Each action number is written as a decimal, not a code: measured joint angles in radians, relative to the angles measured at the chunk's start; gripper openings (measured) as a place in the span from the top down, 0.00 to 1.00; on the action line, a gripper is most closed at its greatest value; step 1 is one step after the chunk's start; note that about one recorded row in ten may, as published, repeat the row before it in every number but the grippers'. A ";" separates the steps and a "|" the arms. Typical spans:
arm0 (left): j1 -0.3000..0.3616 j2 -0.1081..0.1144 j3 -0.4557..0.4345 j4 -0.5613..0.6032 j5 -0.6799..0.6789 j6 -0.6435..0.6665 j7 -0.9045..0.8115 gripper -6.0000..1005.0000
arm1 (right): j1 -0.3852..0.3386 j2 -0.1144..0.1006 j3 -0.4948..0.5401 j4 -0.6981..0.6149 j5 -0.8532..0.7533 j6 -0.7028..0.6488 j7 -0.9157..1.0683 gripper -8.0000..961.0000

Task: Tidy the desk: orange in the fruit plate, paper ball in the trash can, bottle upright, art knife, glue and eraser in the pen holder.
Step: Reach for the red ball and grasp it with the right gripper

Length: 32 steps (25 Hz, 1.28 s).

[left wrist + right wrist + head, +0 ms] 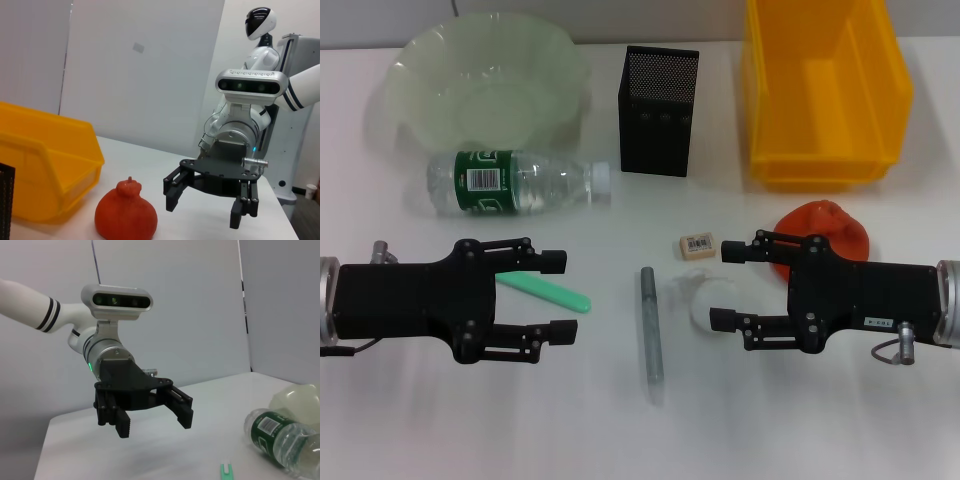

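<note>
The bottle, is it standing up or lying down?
Lying down. The bottle rests on its side on the table, white cap pointing toward the pen holder, just in front of the fruit plate.

The scene is lit brightly and evenly from above. On the white table point(620, 430), soft, faint shadows are cast just beneath the bottle point(520, 183), the pen holder point(658, 110) and both grippers. The tabletop is nearly washed out in the head view, and the fruit plate point(485, 85) is rendered pale and slightly hazy. A soft sheen is seen on the trash can point(825, 90). Mild softness is noticed throughout the wrist views, where the orange point(126, 216) is shown with muted detail.
</note>
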 joint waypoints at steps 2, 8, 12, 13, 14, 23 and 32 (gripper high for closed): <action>0.000 0.000 0.000 0.000 0.000 0.000 0.000 0.20 | 0.000 0.000 0.000 0.000 0.000 -0.001 0.000 0.15; 0.000 0.001 0.000 0.000 0.000 0.004 0.000 0.21 | 0.000 -0.001 0.000 0.000 0.000 -0.005 0.000 0.15; 0.000 0.001 0.000 0.000 -0.001 0.008 0.000 0.21 | 0.000 -0.002 0.000 0.000 0.000 -0.006 0.000 0.15; 0.000 0.001 0.000 0.000 -0.001 0.008 0.000 0.21 | 0.000 -0.002 0.000 0.000 0.000 -0.006 0.000 0.15; 0.000 0.001 0.000 0.000 -0.001 0.009 0.000 0.21 | 0.000 -0.002 0.000 -0.001 0.000 -0.006 0.000 0.15; 0.000 0.001 0.000 0.000 0.002 0.009 -0.003 0.21 | 0.000 -0.004 0.000 -0.001 0.000 -0.001 0.000 0.15; -0.004 0.000 -0.005 0.000 0.003 0.009 -0.003 0.21 | -0.004 -0.008 0.009 -0.012 0.002 -0.034 0.002 0.15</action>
